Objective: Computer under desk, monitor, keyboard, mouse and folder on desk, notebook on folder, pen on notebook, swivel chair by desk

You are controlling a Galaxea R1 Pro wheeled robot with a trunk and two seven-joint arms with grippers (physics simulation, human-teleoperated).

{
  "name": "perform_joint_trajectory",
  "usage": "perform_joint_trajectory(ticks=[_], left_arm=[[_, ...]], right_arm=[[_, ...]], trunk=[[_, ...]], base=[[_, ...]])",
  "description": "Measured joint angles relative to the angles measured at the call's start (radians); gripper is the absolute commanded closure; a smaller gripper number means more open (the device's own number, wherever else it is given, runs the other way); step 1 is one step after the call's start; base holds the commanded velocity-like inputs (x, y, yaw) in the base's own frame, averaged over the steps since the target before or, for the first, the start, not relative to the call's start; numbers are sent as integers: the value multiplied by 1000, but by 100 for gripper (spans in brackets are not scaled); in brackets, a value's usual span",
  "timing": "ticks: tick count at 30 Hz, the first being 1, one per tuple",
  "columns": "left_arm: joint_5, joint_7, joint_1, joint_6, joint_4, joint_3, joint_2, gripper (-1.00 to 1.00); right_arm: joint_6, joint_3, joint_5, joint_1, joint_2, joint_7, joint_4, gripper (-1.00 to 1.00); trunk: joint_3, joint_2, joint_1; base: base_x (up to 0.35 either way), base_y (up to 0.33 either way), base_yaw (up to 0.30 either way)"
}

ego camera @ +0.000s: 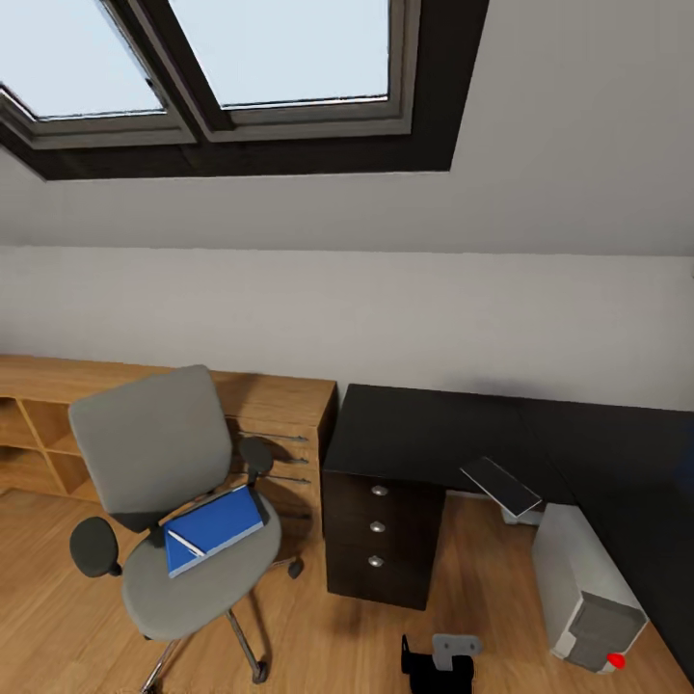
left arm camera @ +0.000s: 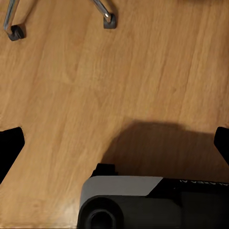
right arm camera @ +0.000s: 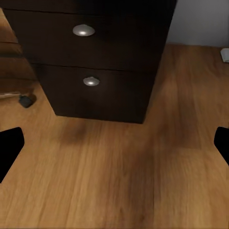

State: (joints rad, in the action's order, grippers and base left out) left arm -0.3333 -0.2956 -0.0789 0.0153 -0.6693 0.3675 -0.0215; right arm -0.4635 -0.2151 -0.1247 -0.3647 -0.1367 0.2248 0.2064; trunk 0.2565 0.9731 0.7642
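Blue folder (ego camera: 214, 529) on swivel chair (ego camera: 164, 482), black desk (ego camera: 424, 439)

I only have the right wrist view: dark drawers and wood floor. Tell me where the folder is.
Observer: The folder lies on the swivel chair, flat on its seat.
Operator: Give me the chair's position.
Observer: In the head view it stands left of the desk and its drawers.
Operator: Now locate the computer.
Observer: The computer stands on the floor, right of the drawers.
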Motion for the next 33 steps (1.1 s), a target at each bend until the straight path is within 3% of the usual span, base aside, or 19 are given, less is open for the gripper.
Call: perform_joint_trajectory(ticks=[3,5,7,10,11,15,22,33], left_arm=[[-3,0,0,0,11,-6,3,-100],[-25,0,0,1,15,-45,4,-100],[-50,1,0,10,15,-98,3,-100],[-132,6,0,51,16,-219,2,-100],[-146,7,0,56,16,-234,2,-100],[-166,8,0,65,17,-255,2,-100],[-170,8,0,68,16,-273,-3,-100],[-169,8,0,69,16,-277,-3,-100]], right_arm=[[1,1,-1,0,1,0,0,-100],[1,1,-1,0,1,0,0,-100],[1,1,-1,0,1,0,0,-100],[1,2,-2,0,1,0,0,-100],[1,2,-2,0,1,0,-1,-100],[1,2,-2,0,2,0,-1,-100],[1,2,-2,0,1,0,-2,-100],[1,2,-3,0,1,0,-1,-100]], trunk=[[2,0,0],[3,0,0],[4,0,0],[6,0,0],[6,0,0],[8,0,0],[12,0,0],[21,0,0]], base=[[0,0,251],[0,0,251],[0,0,251],[0,0,251],[0,0,251],[0,0,251],[0,0,251],[0,0,244]])
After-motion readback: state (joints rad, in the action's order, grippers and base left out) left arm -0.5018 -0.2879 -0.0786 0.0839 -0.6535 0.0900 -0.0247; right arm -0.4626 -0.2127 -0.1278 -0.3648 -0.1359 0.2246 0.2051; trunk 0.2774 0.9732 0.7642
